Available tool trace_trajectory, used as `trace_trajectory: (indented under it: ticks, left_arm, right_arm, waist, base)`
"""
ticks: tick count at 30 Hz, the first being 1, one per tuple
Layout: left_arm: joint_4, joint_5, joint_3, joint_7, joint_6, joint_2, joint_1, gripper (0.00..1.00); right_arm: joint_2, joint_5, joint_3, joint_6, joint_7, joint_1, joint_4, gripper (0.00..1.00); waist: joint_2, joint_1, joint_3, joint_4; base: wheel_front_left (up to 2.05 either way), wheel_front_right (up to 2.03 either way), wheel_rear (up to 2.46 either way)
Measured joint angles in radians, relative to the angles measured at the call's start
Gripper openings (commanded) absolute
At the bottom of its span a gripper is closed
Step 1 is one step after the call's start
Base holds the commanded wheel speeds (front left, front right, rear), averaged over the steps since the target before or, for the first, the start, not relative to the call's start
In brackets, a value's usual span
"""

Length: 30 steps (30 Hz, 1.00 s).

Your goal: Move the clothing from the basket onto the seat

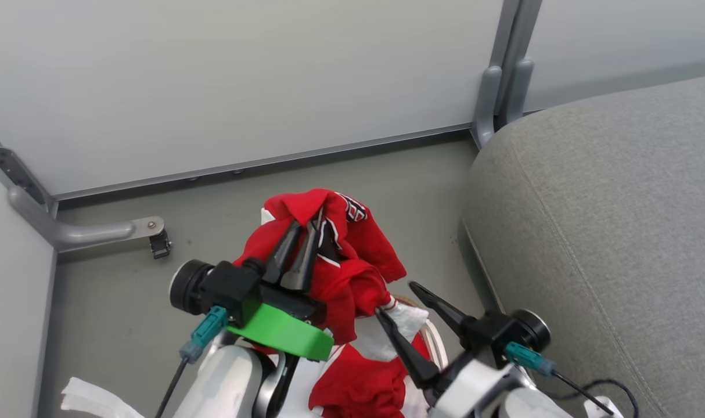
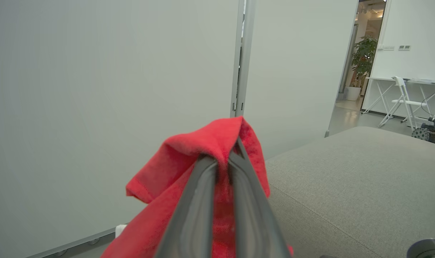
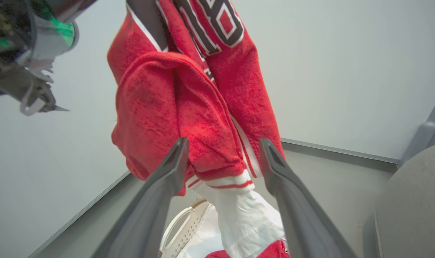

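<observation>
The left gripper is clamped tight on a fold of the red jersey, holding it up in the air beside the grey sofa seat, just off the cushion's rounded corner and clear of it. The garment hangs down from the pinched fingers, with black numerals outlined in white near its top. Its lower end trails into the laundry basket, which stands on the floor beside the seat. The right gripper is spread wide and grips nothing. It sits between the hanging jersey and the seat, and in the right wrist view its fingers frame the striped cuff. Whether they touch the cloth cannot be told.
</observation>
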<state>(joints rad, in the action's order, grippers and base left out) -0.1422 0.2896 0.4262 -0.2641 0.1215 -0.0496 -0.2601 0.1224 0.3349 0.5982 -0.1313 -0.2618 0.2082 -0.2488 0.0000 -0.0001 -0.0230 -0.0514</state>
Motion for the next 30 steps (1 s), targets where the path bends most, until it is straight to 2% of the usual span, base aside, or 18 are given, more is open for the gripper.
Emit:
trace_trajectory:
  ticks: [7,13,14,15,16,23,25,26,30]
  left_arm:
    - [-0.016,0.028,0.075,0.000,-0.003,0.000,-0.002,0.00]
    - [-0.024,0.063,0.146,0.000,-0.004,0.000,-0.003,0.00]
    - [-0.024,0.069,0.158,0.000,-0.004,0.000,-0.003,0.00]
    - [-0.025,0.074,0.167,0.000,-0.004,0.000,-0.003,0.00]
    - [-0.025,0.078,0.174,0.000,-0.004,0.000,-0.003,0.00]
    - [-0.035,0.083,0.184,0.000,-0.009,0.000,-0.001,0.00]
    - [-0.031,0.069,0.176,0.000,-0.010,-0.001,-0.001,0.48]
    - [-0.030,0.066,0.172,0.000,-0.011,0.000,0.000,1.00]
    - [-0.028,0.035,0.145,0.000,-0.014,-0.001,0.001,1.00]
  right_arm:
    - [-0.018,0.020,0.090,0.000,0.000,0.135,-0.037,1.00]
    - [-0.046,0.010,0.101,0.000,0.000,0.193,-0.113,1.00]
    - [-0.050,0.006,0.100,0.000,0.000,0.197,-0.126,0.87]
    - [-0.054,0.006,0.101,0.000,0.000,0.197,-0.142,0.41]
    - [-0.056,0.010,0.105,0.000,0.000,0.197,-0.153,0.00]
    - [-0.069,0.032,0.090,0.000,0.000,0.191,-0.157,0.00]
    - [-0.069,0.035,0.088,0.000,0.000,0.185,-0.155,0.00]
    - [-0.069,0.035,0.085,0.000,0.000,0.183,-0.151,0.00]
    - [-0.070,0.035,0.076,0.000,0.000,0.168,-0.141,0.00]
  waist:
    - [0.0000,0.0000,-0.003,0.049]
    - [0.0000,0.0000,-0.004,0.106]
    - [0.0000,0.0000,-0.004,0.117]
    - [0.0000,0.0000,-0.004,0.127]
    - [0.0000,0.0000,-0.004,0.135]
    - [0.0000,0.0000,-0.001,0.168]
    - [0.0000,0.0000,0.000,0.157]
    - [0.0000,0.0000,0.000,0.151]
    - [0.0000,0.0001,-0.002,0.106]
  base:
    - [0.00,0.00,0.00]
    - [0.00,0.00,0.00]
    - [0.00,0.00,0.00]
    - [0.00,0.00,0.00]
    - [0.00,0.00,0.00]
    - [0.00,0.00,0.00]
    - [0.00,0.00,0.00]
    - [0.00,0.00,0.00]
    - [0.00,0.00,0.00]
